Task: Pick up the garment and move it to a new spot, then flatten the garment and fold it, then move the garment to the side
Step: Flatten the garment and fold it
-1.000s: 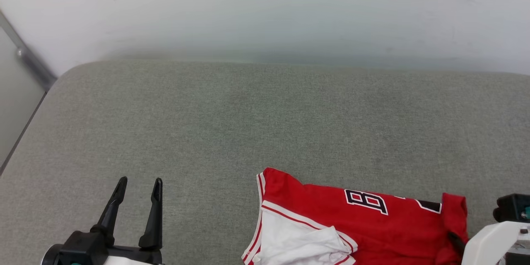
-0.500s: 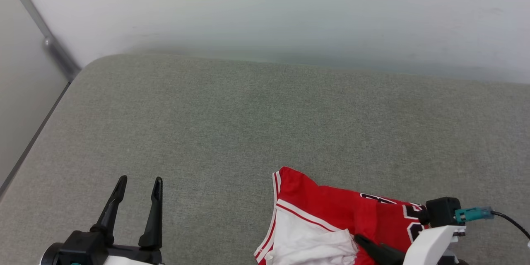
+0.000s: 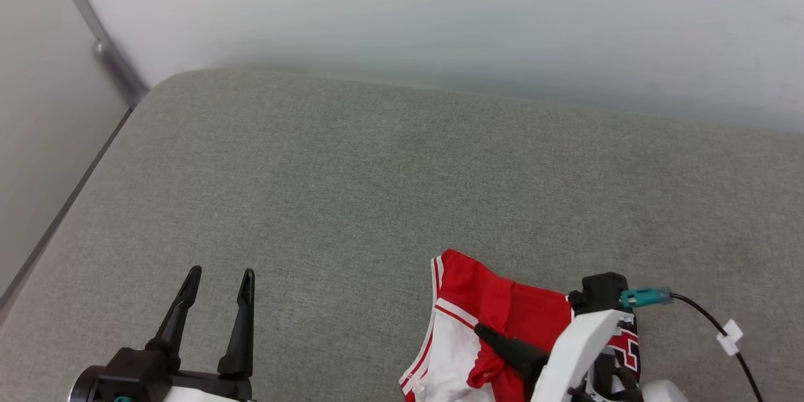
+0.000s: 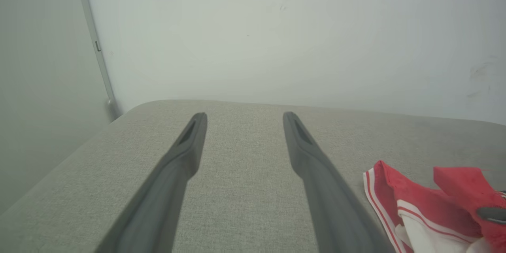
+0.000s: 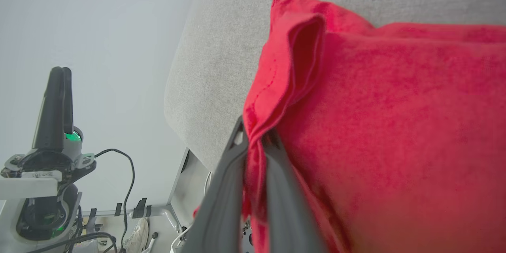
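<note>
Red-and-white, the garment lies bunched on the grey padded surface, close before me on my right, one fold clamped in my right end effector. My left end effector hovers spread wide, empty.

Honestly the garment looks like soft, slightly fuzzy red cloth, the tabletop is coarse matt grey weave, and the fingers at 7 o'clock look like smooth matt dark plastic.

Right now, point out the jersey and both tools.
jersey [image 3: 515, 308]: head view, red body panel.
left tool [image 3: 222, 272]: head view, between its open fingertips.
right tool [image 5: 255, 132]: right wrist view, between fingertips pinching a red fold.
</note>
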Tool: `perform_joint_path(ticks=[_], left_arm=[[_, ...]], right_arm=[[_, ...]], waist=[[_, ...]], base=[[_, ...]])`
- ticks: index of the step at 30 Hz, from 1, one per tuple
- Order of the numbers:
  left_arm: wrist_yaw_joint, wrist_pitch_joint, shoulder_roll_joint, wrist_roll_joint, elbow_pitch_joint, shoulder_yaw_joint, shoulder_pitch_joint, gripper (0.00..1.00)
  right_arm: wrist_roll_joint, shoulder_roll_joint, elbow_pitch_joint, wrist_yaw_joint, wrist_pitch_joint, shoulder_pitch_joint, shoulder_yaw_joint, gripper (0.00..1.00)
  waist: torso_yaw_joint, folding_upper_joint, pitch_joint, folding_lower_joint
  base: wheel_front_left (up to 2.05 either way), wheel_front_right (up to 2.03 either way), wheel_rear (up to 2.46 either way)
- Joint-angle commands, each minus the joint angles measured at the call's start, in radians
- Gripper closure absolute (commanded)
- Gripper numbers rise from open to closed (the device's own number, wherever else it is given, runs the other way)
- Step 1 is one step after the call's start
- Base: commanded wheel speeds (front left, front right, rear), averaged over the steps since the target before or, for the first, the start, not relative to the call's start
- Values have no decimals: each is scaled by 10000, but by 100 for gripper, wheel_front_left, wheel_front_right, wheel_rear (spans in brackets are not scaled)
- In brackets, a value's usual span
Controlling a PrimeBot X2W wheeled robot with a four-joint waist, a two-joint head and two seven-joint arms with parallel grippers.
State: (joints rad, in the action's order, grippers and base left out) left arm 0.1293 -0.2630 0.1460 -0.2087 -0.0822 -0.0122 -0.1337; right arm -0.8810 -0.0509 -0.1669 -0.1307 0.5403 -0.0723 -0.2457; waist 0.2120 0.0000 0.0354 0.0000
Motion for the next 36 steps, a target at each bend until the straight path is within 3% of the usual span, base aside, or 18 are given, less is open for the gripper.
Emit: perform_joint_path(ticks=[1, 4, 5, 10, 15, 18, 22, 26, 31, 36], left_arm=[[16, -21, 15, -48, 30, -27, 149, 0], [16, -21, 33, -42, 55, -47, 156, 0], [16, -21, 52, -58, 76, -34, 129, 0], [16, -21, 64, -29, 95, 50, -4, 0], [16, -21, 52, 0, 13, 84, -33, 0], [16, -21, 59, -1, -47, 48, -9, 0], [16, -21, 9, 14, -159, -19, 129, 0], [16, -21, -22, -36, -210, -169, 319, 0], [16, -21, -116, -53, -256, -336, 580, 0], [16, -21, -142, -84, -348, -448, 614, 0]], right_arm=[[-104, 14, -335, 0, -200, -298, -172, 100], [-338, 16, -1106, 0, -593, -794, -599, 100], [-598, 14, -1425, 0, -909, -1144, -1193, 0], [-950, 9, -1536, 0, -1311, -1565, -1754, 0], [-285, 7, -1586, 0, -1384, -1840, -1433, 0], [1069, 6, -1372, 0, -1448, -2089, -841, 0], [4159, -61, -557, 2, -1450, -2333, 115, 0], [7004, -860, 365, 2, -2028, -2412, 995, 0], [8448, -1702, 1116, 6, -3140, -1964, 1959, 0], [8619, -1771, 1797, 3, -4274, -1094, 2747, 0]], waist=[[59, 0, 16, 0], [128, 0, 29, 0], [158, 0, 9, 0], [69, 0, -88, 0], [-201, 0, -181, 0], [-412, 0, -162, 0], [-735, 0, -74, 0], [-989, 0, 67, 0], [-1183, 0, 187, 0], [-1302, 0, 252, 0]], base=[[0, 0, 0], [0, 0, 0], [0, 0, 0], [0, 0, 0], [0, 0, 0], [0, 0, 0], [0, 0, 0], [0, 0, 0], [0, 0, 0], [0, 0, 0]])
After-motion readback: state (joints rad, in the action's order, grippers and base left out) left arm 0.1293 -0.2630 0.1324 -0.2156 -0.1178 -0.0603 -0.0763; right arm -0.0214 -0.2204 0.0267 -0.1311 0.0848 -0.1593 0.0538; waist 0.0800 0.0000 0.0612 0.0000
